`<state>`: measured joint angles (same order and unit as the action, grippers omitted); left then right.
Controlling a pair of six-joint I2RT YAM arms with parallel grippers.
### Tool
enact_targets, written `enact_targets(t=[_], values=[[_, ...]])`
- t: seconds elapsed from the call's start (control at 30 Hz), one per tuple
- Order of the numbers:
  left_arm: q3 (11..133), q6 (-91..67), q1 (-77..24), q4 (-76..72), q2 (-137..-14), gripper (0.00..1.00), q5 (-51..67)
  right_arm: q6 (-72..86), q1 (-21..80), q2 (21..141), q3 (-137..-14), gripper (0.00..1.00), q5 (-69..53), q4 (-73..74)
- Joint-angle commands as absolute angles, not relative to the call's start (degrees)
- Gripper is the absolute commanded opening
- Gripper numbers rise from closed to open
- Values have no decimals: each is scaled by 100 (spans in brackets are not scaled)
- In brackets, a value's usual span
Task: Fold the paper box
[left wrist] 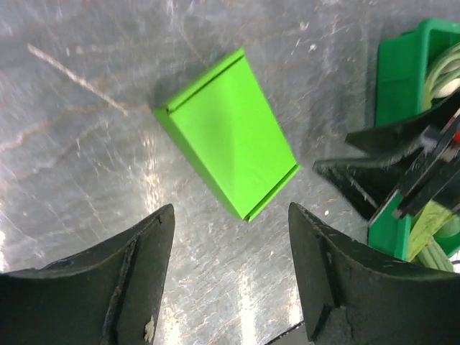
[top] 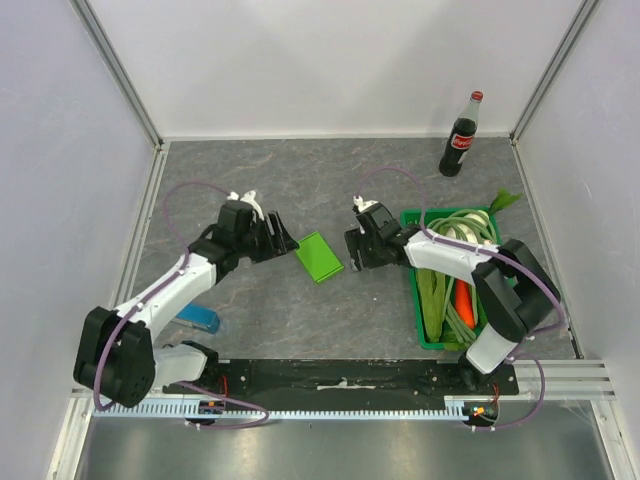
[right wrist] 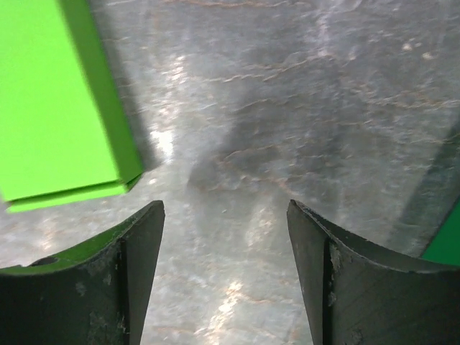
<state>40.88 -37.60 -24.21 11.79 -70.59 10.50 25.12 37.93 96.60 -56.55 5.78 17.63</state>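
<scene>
The lime-green paper box (top: pixel 320 257) lies flat on the grey table between the two arms, folded into a closed slab. In the left wrist view the paper box (left wrist: pixel 226 134) rests just beyond my left gripper (left wrist: pixel 231 212), whose jaws stand open over bare table. The left gripper (top: pixel 283 238) sits just left of the box in the top view. My right gripper (top: pixel 354 248) is just right of the box, apart from it. Its wrist view shows the right gripper (right wrist: pixel 225 208) open and empty, with the paper box (right wrist: pixel 57 108) at the upper left.
A dark-green crate (top: pixel 427 330) of vegetables stands at the right, under the right arm. A cola bottle (top: pixel 461 137) stands at the back right. A small blue block (top: pixel 198 320) lies by the left arm. White walls ring the table.
</scene>
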Motion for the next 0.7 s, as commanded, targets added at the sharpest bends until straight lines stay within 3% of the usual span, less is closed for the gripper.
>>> enact_targets(t=[0.0, 0.03, 0.1, 0.27, 0.33, 0.67], values=[[5131, -2725, -1978, 2020, -7408, 69, 1801, 3137, 3797, 9062, -5292, 77, -342, 1285], [5263, -2829, -1917, 2143, -7670, 62, 1967, 3216, 3788, 9070, -5221, 77, -430, 1074], [5414, -3066, -1960, 2092, -7848, 59, 2004, 3208, 3779, 9036, -5386, 77, -379, 1290], [5949, -4788, -2739, 2970, -8366, 80, 722, 2885, 3561, 8377, -5633, 77, 534, 1985], [6064, -5488, -3031, 2997, -8394, 96, 197, 2699, 3472, 8017, -5721, 78, 737, 2354], [6470, -7838, -4174, 3490, -9317, 98, -895, 2189, 3067, 6233, -5265, 81, 721, 2856]])
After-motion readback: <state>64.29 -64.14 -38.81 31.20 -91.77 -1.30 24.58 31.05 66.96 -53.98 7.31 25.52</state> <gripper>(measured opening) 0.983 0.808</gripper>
